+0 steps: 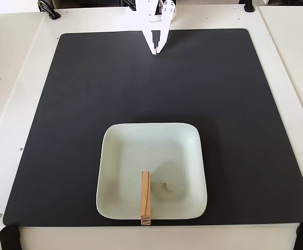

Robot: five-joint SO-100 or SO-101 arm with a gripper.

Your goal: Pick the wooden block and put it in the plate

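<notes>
Light-tan rectangular wooden block (145, 197), parallel grooves at its near end. Pale mint-white square plate (120, 156) w/ faint brownish smudge. Matte black mat (78, 104) on white tabletop (16, 62). White plastic gripper (156, 51), pinkish tips.

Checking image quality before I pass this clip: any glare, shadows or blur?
Fixed view: sharp overall, soft even lighting; white table looks slightly washed out; faint shadow inside the plate right of the wooden block; the gripper is cropped at the top edge.
</notes>
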